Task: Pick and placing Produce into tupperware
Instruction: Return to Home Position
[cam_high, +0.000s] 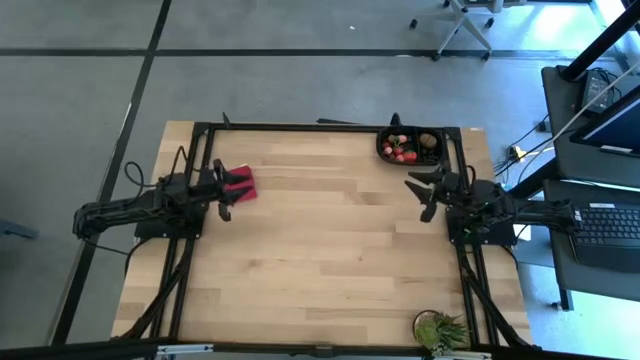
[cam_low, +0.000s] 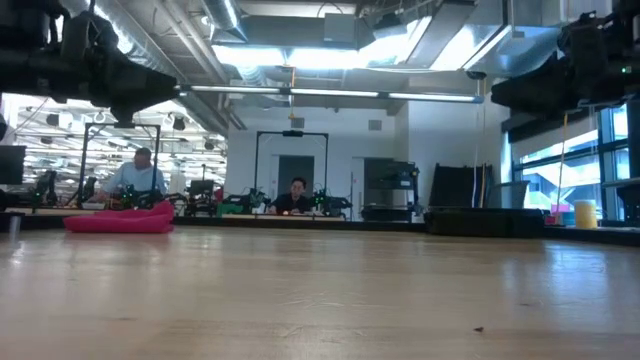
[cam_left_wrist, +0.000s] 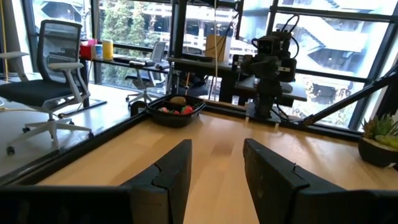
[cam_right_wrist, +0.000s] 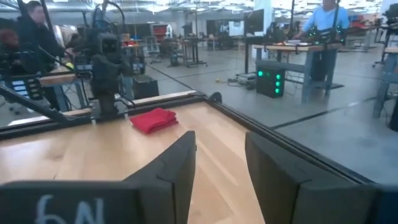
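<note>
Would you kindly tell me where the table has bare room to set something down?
Bare: the wide middle between left hand and right hand, down to the plant. Crowded: the tupperware holding produce by the right hand; the red cloth at the left hand.

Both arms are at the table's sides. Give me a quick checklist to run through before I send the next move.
1. Left gripper empty, fingers open: ok.
2. Right gripper empty, fingers open: ok.
3. Produce inside the tupperware, red pieces and a brown lump: ok.
4. Right gripper apart from the tupperware: ok.
5. Left gripper raised off the table, by the red cloth: ok.
6. Every piece binned: cannot tell; the red cloth could hide some.
</note>
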